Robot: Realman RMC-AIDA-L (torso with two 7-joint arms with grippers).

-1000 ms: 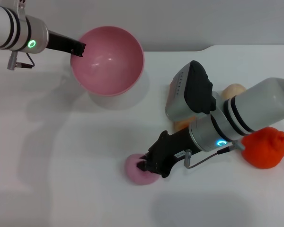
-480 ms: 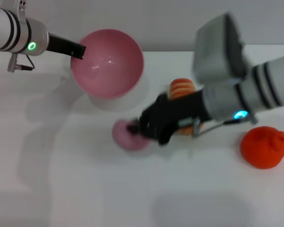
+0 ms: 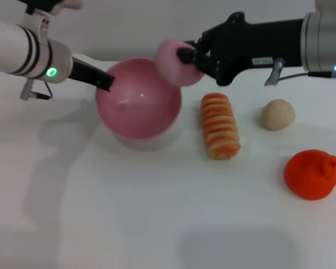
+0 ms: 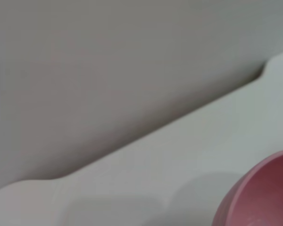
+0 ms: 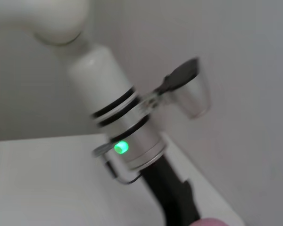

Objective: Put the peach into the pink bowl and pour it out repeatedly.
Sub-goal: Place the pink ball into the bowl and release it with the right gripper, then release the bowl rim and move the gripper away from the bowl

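**Peach held at the bowl's far right rim, ready to drop**

Seen in the head view: right gripper [image 3: 186, 56] clamped on the peach [image 3: 173, 61], held in the air, not on the table [image 3: 157, 224]. Placed just above and beside the pink bowl [image 3: 139, 98], over its rim on the robot's right and far side rather than over the middle of the hollow. Reached in from the right, with the black fingers lying roughly level and pointing toward the robot's left.

Left gripper [image 3: 105, 82] set on the opposite rim of the bowl, apparently closed on it, with the bowl tipped a little toward the camera and seemingly raised slightly. Bowl empty inside. In the left wrist view, only a slice of pink rim against the white tabletop.

Judged as the deciding relation: bowl's centre lay to the left of and below the peach, toward the left arm. Needed, most likely: a short carry leftward before letting go, so as to land inside rather than clip the rim and roll off. Right arm alone in charge of the fruit; left arm's job to move the bowl toward the peach, then tip it.

Off to the right on the table, well apart from the bowl: a striped orange-and-cream bread roll [image 3: 219, 125], a beige ball [image 3: 278, 114], and an orange-red fruit [image 3: 312, 174].
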